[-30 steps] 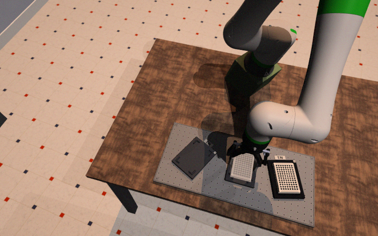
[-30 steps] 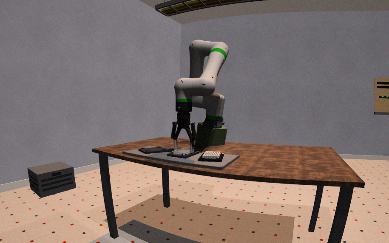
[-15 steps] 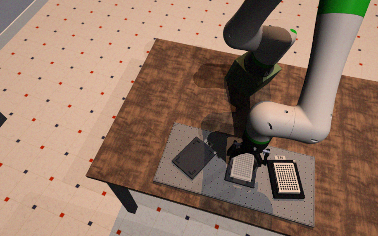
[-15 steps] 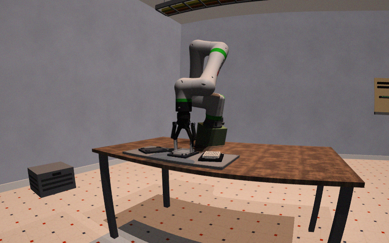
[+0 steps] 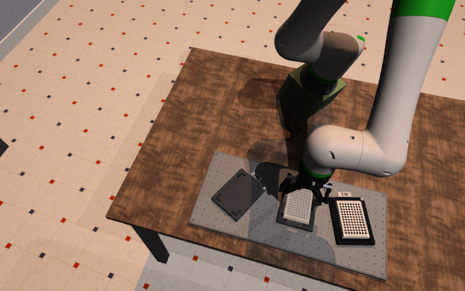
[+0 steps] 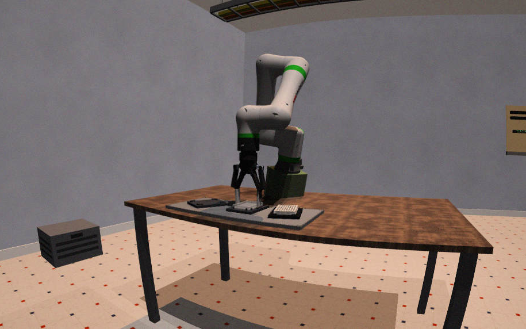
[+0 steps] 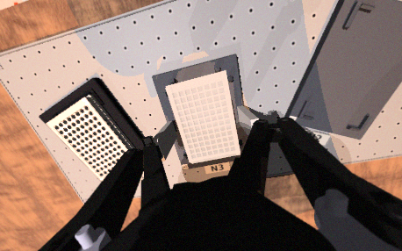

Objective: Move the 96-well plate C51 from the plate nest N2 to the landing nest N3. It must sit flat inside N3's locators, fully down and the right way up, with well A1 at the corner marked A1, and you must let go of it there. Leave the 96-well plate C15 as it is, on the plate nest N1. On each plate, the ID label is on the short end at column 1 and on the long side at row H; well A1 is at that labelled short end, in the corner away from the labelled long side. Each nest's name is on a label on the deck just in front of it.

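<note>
One white, green-banded arm points straight down, its black gripper spread partway, straddling but not gripping the white 96-well plate lying in grey nest N3 on a perforated deck atop a brown wooden table; grey walls behind.

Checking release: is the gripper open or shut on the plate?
Open: the gripper straddles plate C51, fingers standing clear of its sides.

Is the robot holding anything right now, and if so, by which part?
Nothing is held. The gripper is open, with its fingers on either long side of the white plate, which rests in nest N3.
</note>
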### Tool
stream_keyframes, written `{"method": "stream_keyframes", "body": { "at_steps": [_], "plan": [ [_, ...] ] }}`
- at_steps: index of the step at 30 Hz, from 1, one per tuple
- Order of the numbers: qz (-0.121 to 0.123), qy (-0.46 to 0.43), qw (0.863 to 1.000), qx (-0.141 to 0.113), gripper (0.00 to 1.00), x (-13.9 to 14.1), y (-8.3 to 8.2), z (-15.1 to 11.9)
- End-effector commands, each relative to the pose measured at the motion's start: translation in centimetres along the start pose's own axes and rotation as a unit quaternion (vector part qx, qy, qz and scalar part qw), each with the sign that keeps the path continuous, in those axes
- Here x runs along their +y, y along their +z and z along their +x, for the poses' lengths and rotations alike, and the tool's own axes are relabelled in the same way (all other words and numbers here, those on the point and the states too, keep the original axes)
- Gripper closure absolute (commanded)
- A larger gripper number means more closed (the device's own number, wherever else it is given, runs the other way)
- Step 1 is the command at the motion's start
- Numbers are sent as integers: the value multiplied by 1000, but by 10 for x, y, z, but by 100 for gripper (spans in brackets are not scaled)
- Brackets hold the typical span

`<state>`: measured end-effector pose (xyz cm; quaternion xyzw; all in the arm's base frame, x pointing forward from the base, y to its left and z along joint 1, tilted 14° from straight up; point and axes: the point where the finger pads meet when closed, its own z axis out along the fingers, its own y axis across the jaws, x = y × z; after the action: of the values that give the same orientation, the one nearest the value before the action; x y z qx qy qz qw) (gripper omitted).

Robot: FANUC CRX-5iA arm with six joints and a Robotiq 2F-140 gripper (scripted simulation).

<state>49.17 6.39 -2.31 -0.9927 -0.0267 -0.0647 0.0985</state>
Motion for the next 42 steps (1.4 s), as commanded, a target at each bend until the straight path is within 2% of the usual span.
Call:
{"method": "stream_keyframes", "body": {
  "at_steps": [1,17,42],
  "plan": [
    [0,0,1000,0,34,0,-1,0],
    [0,0,1000,0,34,0,-12,0],
    [0,0,1000,0,34,0,-42,0]
  ]
}}
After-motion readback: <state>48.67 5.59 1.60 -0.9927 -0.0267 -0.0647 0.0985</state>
